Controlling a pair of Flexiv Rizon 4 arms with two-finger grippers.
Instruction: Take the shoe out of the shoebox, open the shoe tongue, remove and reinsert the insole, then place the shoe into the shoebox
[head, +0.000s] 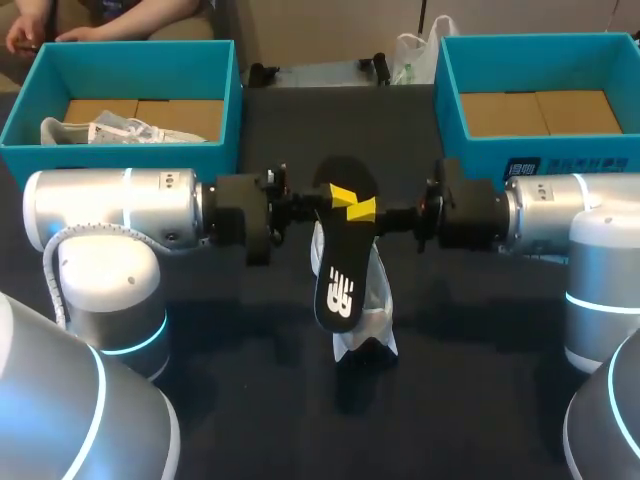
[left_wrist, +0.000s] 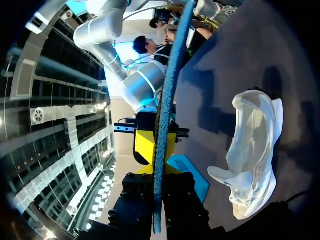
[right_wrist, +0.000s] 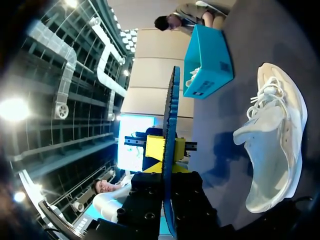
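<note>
Above mid-table (head: 230, 330), the left gripper (head: 338, 194) and right gripper (head: 363, 210) both clamp the black insole (head: 340, 290); the white shoe (head: 366, 338) lies beneath.

A dark table (head: 470, 380) is seen from above, its surface plain and matte. At its far left corner a teal box (head: 130, 60) is set, open at the top and floored with brown cardboard (head: 170, 112). A pale spare sneaker (head: 110, 131) is laid inside the box, along its near wall.
</note>
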